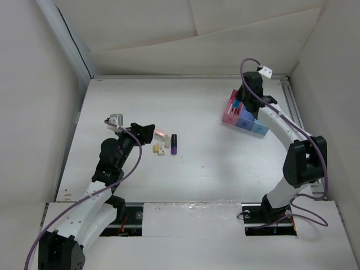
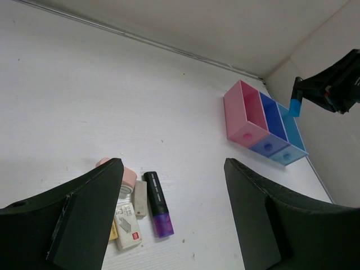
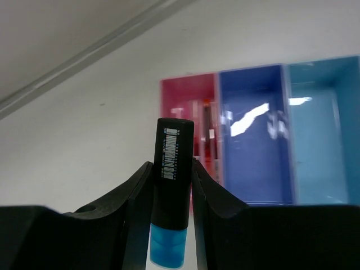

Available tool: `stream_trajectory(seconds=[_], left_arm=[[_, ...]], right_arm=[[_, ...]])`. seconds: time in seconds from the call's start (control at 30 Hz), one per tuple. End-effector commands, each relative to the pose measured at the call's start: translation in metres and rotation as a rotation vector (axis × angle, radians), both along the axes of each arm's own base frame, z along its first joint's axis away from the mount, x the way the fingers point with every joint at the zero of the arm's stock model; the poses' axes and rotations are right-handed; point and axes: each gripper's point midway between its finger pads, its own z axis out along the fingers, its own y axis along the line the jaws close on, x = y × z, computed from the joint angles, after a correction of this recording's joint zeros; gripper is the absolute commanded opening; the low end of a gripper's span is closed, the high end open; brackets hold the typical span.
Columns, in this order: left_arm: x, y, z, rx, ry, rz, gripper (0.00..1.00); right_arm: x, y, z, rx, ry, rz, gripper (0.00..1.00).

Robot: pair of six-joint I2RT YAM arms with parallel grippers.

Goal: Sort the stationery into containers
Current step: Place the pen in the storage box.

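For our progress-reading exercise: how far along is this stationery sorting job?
Done: a few pens or markers are in the pink compartment; the other two look empty. In hand: right gripper grips a blue-capped marker by the tray. Remaining: purple marker, erasers and a pink piece lie on the table below the open left gripper.
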Motion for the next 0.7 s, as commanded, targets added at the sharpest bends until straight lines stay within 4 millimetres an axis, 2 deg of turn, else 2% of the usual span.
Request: stream_trajectory(seconds=[0.0, 0.13, 0.3, 0.37, 0.43, 0.57, 0.63, 0.67], left_arm=[[0.001, -0.004, 0.032, -0.030, -0.078, -0.017, 0.69], [0.001, -0.004, 0.032, -0.030, -0.078, -0.017, 0.69], [0.001, -0.004, 0.032, -0.030, -0.078, -0.017, 0.69], [0.001, -0.004, 0.032, -0.030, -0.078, -0.017, 0.69], [0.001, -0.004, 0.032, -0.030, -0.078, -0.017, 0.69], [0.001, -0.004, 0.032, -0.030, -0.078, -0.017, 0.69], [0.001, -0.004, 0.032, -0.030, -0.078, -0.017, 0.69], [0.001, -0.004, 0.032, -0.030, -0.078, -0.017, 0.69]], right_arm=[[-0.007, -0.035, -0.005, -0.029, 0.013, -0.108, 0.12], [-0.003, -0.067, -0.028, -0.028, 0.051, -0.182, 0.12], [0.003, -0.077, -0.054, -0.034, 0.104, -0.208, 0.12], [0.003, -0.078, -0.054, -0.032, 0.100, -0.221, 0.21], [0.003, -0.078, -0.053, -0.025, 0.097, -0.226, 0.39], [0.004, -0.078, -0.043, -0.019, 0.075, -0.226, 0.54], [0.002, -0.078, -0.040, -0.017, 0.069, -0.226, 0.55], [0.000, -0.078, -0.032, -0.013, 0.051, -0.226, 0.57]])
